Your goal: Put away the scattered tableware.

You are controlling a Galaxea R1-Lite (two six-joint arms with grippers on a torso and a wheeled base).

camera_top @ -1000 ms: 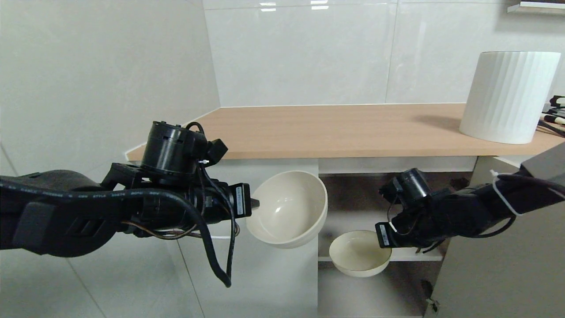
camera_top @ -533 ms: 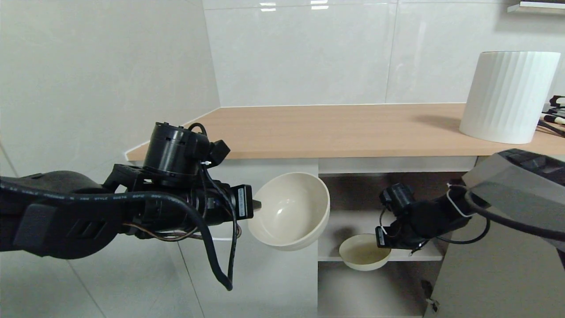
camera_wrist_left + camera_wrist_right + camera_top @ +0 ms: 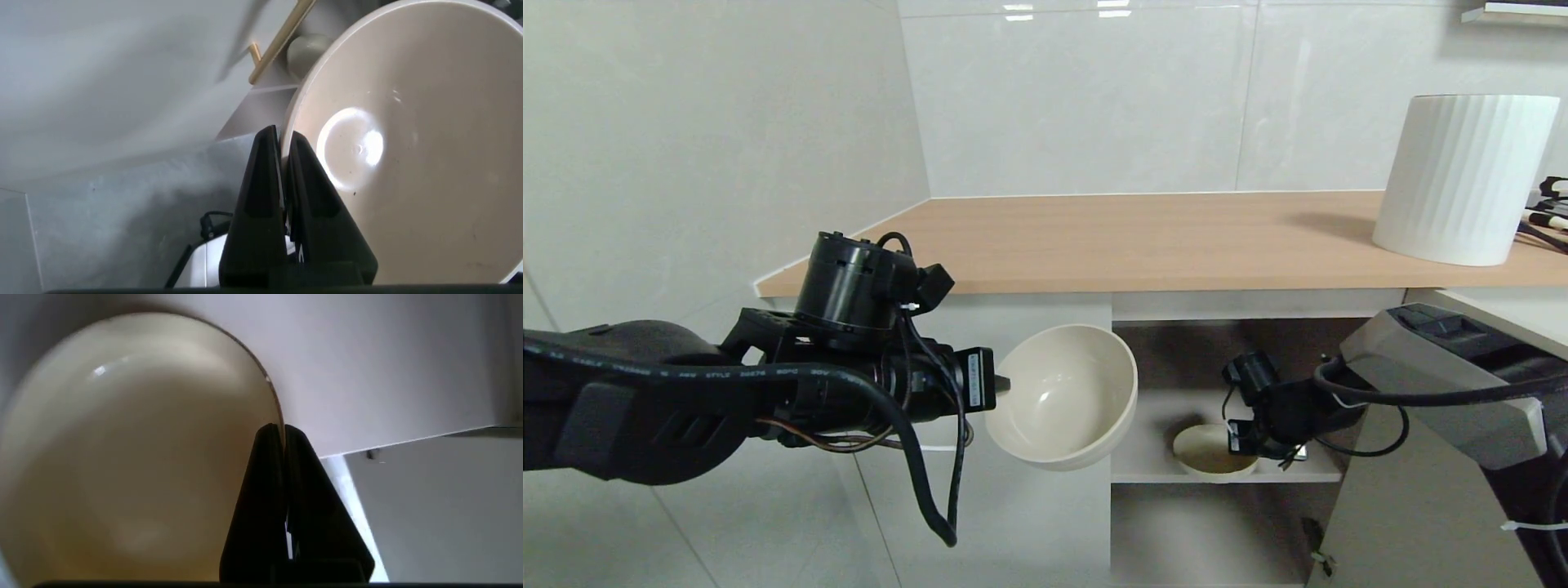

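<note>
My left gripper [image 3: 1005, 381] is shut on the rim of a large cream bowl [image 3: 1062, 396], held tilted in the air in front of the closed cabinet panel, just left of the open compartment. The left wrist view has its fingers [image 3: 265, 163] pinching that rim of the bowl [image 3: 409, 147]. Inside the compartment my right gripper [image 3: 1251, 441] is shut on the rim of a smaller cream bowl [image 3: 1209, 453], which is down at the shelf [image 3: 1147, 429]. The right wrist view shows this bowl [image 3: 139, 441] clamped between the gripper [image 3: 282, 449].
A wooden counter [image 3: 1143, 237] runs above the cabinet, with a white ribbed container [image 3: 1462, 175] and some utensils [image 3: 1552, 208] at its right end. The open cabinet door [image 3: 1413, 523] stands to the right of the compartment. A tiled wall is on the left.
My right arm has carried the small bowl deeper into the cabinet and down to the shelf. The left gripper with the large bowl has drifted slightly right and down.
</note>
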